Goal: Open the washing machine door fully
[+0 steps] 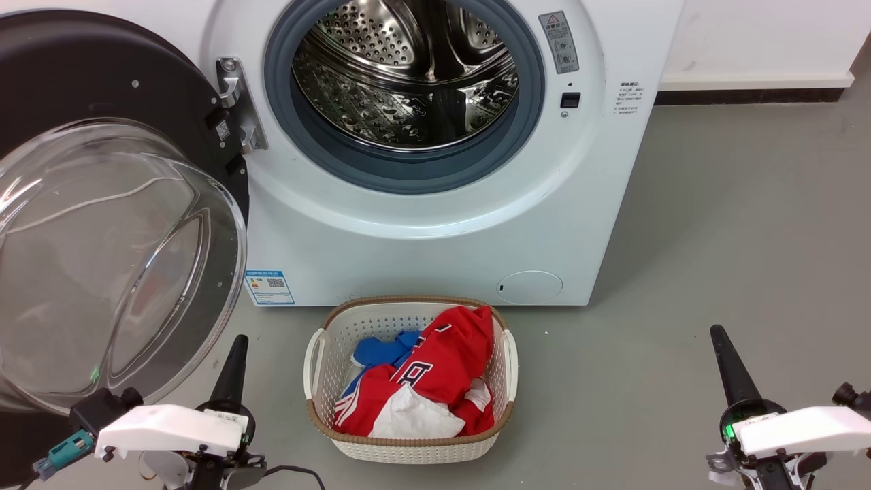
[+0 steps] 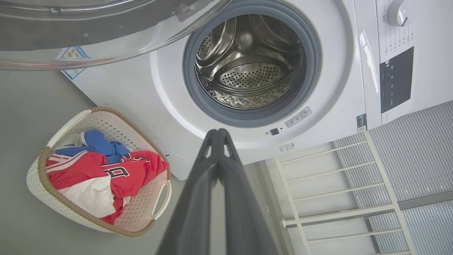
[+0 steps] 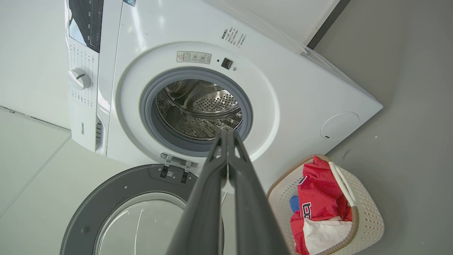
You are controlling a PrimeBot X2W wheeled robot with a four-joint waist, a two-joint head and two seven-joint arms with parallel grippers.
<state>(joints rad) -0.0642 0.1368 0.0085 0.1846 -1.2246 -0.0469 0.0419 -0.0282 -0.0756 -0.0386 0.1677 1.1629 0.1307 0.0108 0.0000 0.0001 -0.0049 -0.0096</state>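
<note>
In the head view the door [image 1: 116,204] fills the upper and middle left of the frame. It is swung away from the machine [image 1: 422,231] on its hinge [image 1: 238,102], and its clear bowl bulges toward the camera. The drum [image 1: 408,75] stands fully exposed at top centre. The left gripper [image 1: 235,357] sits at the lower left, just below the bowl's lower rim and apart from it. Its fingers are pressed into one dark spike and hold nothing. The right gripper [image 1: 725,354] at the lower right is likewise closed and empty, well apart from the door, with the basket [image 1: 408,452] between the two. The left arm is clearly the nearer. The door lies up and to the left of it, its face turned toward the robot.

In the left wrist view the door [image 2: 88,35] runs across the upper left edge. The left gripper [image 2: 217,134] points past it at the machine [image 2: 339,71], with its tips together and touching nothing.

In the right wrist view the door [image 3: 106,184] lies at the lower left, spread out from the hinge [image 3: 177,166] and turned well away from the opening. The right gripper [image 3: 226,134] is closed and empty, aimed at the drum's rim.

The door looks as far open as it will go. If any push is left, I judge it falls to the left gripper, pressing on the bowl side away from the hinge.
</note>
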